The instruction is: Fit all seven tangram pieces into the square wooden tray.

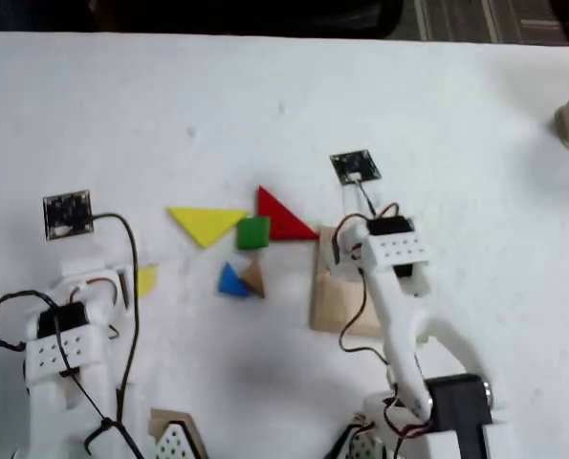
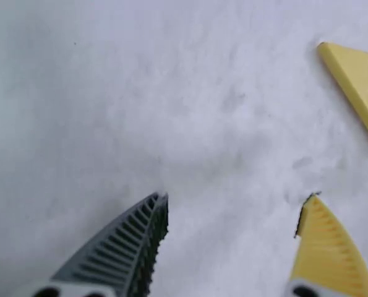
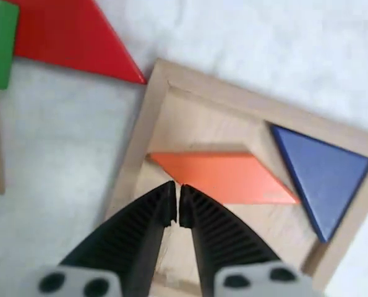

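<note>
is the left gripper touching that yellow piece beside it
Apart. The left wrist view shows bare table between the open left gripper and the yellow piece.

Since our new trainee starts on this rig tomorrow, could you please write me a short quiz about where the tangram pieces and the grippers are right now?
1. Multiple choice: which pieces lie inside the wooden tray?
A) the orange parallelogram and the blue triangle
B) a green square and a red triangle
C) a yellow triangle alone

2. True or false: the right gripper is clamped on a piece.

3. Count: how many pieces lie on the table outside the tray?

Key
1. A
2. False: it is closed over the tray with nothing in it.
3. Five
</note>
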